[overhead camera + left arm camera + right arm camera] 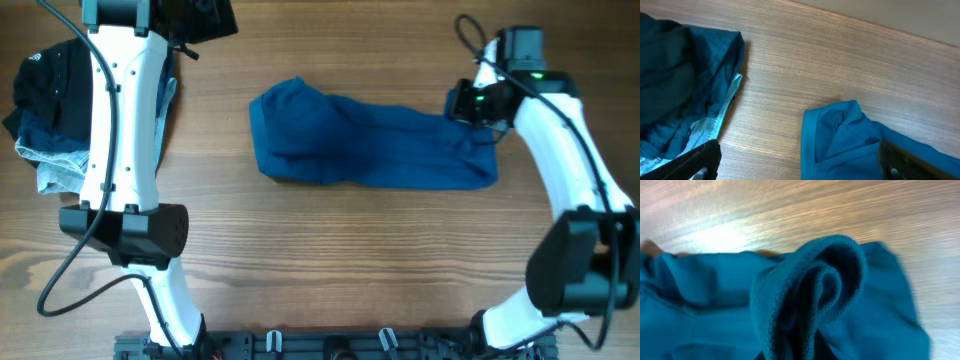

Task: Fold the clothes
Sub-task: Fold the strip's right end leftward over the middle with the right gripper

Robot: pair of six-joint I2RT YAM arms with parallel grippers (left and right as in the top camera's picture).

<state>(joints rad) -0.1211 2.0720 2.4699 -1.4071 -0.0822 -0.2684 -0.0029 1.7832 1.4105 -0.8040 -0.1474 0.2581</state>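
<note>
At the far left of the tabletop (pixel 330 250) lies a heap of other clothes: a black garment (pixel 45 85) on top and pale jeans (pixel 55 165) sticking out at its near side. The left arm (pixel 125 130) reaches over this heap from the near edge toward the far edge, hiding its right part. In the left wrist view the left fingers (pixel 695 162) show as 2 dark tips in the bottom corners, spread wide, with nothing between them but bare wood and the left end of the blue garment (pixel 840 135) below. They touch no cloth. The dark heap fills the left of that view, apart from the blue garment, with a strip of wood between them.

The blue garment (pixel 370 145) lies in the middle of the tabletop as a long, wrinkled band running left to right, its left end rounded and bunched.

At its far right corner the right fingers (pixel 468 104) are pressed together, pinching the cloth. The right wrist view shows a thick rolled fold of the blue garment (pixel 805 295) rising toward the camera, the fingers themselves hidden under it. The right arm (pixel 560 140) curves back to the near right edge.
</note>
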